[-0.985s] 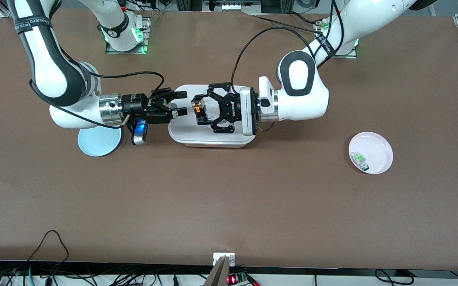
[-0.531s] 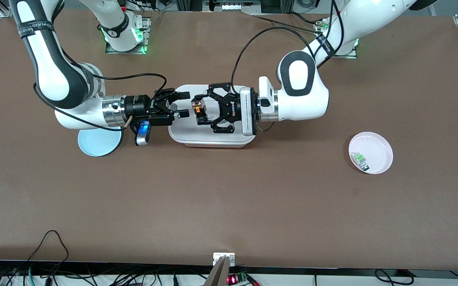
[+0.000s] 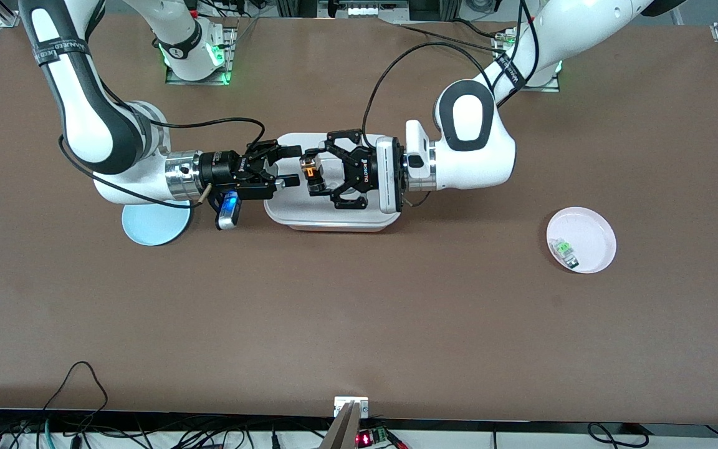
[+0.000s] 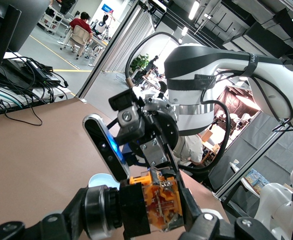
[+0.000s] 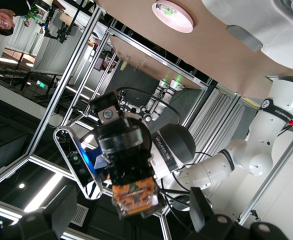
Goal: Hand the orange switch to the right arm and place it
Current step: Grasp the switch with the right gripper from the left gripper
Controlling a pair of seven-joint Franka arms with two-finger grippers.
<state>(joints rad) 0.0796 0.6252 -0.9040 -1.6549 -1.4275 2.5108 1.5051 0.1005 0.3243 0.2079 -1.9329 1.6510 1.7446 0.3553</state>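
Note:
The orange switch (image 3: 310, 170), a small black and orange block, hangs over the white tray (image 3: 328, 219) with my left gripper (image 3: 312, 173) shut on it. In the left wrist view the switch (image 4: 154, 200) fills the space between the left gripper's (image 4: 136, 210) fingers. My right gripper (image 3: 292, 166) is level with it, open, its fingers just short of the switch's end. In the right wrist view the switch (image 5: 134, 192) sits just ahead of the gap of the right gripper (image 5: 130, 216). The right arm (image 3: 85, 118) reaches in from its end of the table.
A light blue plate (image 3: 150, 226) lies on the table partly under the right wrist. A pale pink plate (image 3: 589, 232) toward the left arm's end holds a small green-and-grey part (image 3: 563, 249). Cables run along the table edge nearest the front camera.
The right gripper has moved toward the switch, its open fingers now just short of the switch's end. The left gripper and the switch have stayed where they were.

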